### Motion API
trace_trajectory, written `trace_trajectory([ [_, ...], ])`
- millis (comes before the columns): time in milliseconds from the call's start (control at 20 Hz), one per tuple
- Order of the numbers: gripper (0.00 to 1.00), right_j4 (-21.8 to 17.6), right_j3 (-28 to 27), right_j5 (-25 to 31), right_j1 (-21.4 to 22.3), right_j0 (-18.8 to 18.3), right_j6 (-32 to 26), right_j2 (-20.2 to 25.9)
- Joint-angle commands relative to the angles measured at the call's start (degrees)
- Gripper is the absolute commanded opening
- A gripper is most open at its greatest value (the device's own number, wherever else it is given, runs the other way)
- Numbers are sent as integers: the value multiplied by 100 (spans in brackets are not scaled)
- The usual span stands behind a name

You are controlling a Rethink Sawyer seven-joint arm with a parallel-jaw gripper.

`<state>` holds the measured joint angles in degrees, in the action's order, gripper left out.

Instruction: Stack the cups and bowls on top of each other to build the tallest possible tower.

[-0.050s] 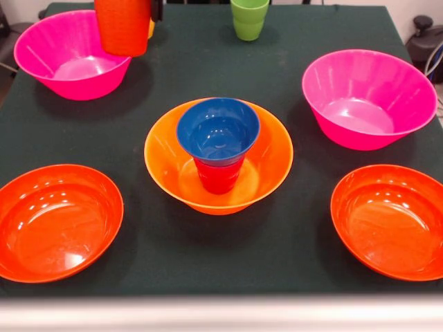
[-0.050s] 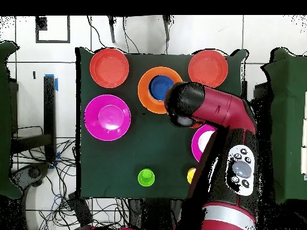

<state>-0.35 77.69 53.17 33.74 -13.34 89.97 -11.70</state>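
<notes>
The tower stands mid-table: a large orange bowl [image 1: 271, 160] holds a red cup [image 1: 217, 176], and a small blue bowl [image 1: 218, 130] sits on that cup. An orange cup [image 1: 123, 26] hangs in the air at the top left, over the left pink bowl [image 1: 69, 59], with its top cut off by the picture's edge. In the overhead view the red arm [image 2: 207, 105] ends beside the blue bowl [image 2: 159, 88] and hides the gripper and the orange cup. A green cup [image 1: 249, 19] and a yellow cup [image 2: 190, 175] stand at the robot's side.
A second pink bowl [image 1: 367, 97] sits at the right. Two shallow red-orange bowls [image 1: 59, 221] [image 1: 391, 221] lie at the near corners. Dark green cloth [image 1: 208, 263] covers the table.
</notes>
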Motion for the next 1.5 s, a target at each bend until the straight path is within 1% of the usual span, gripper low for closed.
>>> trace_trajectory([
  [50, 0, -163, -586, 715, -385, 221, 268, 614],
  [250, 0, -93, -760, 752, -521, 274, 391, 632],
  [650, 0, 90, -809, 767, -589, 406, 709, 598],
  [1000, 0, 253, -761, 552, -693, 597, 1055, 495],
  [1200, 0, 319, -570, 431, -621, 723, 1152, 444],
  [1500, 0, 384, -838, 522, -794, 861, 1292, 396],
])
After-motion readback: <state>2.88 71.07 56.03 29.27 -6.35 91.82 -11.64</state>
